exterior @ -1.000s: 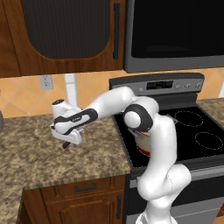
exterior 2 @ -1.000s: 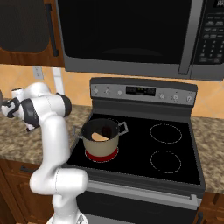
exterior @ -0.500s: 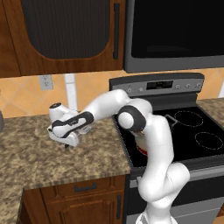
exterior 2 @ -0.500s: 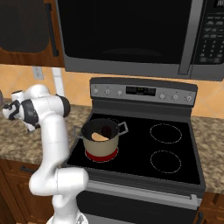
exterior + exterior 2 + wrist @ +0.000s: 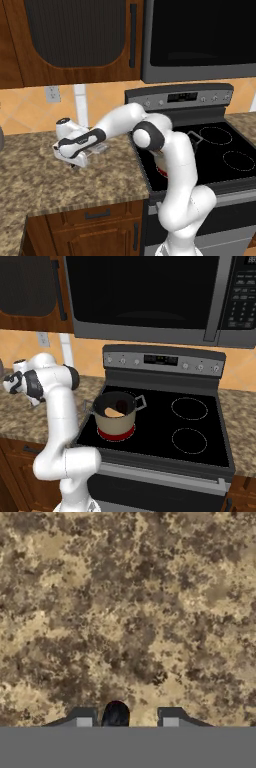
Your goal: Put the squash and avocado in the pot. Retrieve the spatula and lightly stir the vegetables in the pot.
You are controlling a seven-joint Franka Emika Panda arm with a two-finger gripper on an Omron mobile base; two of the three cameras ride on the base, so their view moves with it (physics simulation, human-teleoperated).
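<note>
Even, flat rendered light, moderately bright, no glare.
Soft shadows sit under the wall cabinets (image 5: pixel 75 35) and the microwave (image 5: pixel 150 301); the granite counter (image 5: pixel 130 612) looks coarse and slightly blurred close up.

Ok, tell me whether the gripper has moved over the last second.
Yes. In the left base view the gripper has shifted left along the granite counter, farther from the stove.

The speckled brown granite counter (image 5: pixel 60 185) lies right under the claw (image 5: pixel 76 163). The spatula's handle sits between its spread fingertips, nearer the left one; whether it rests on the stone is unclear. Just beyond the claw, toward the wall, a flat grey piece (image 5: pixel 100 148) lies on the counter. Well to the claw's right, the pot (image 5: pixel 116 417) stands on the stove (image 5: pixel 200 426).
</note>
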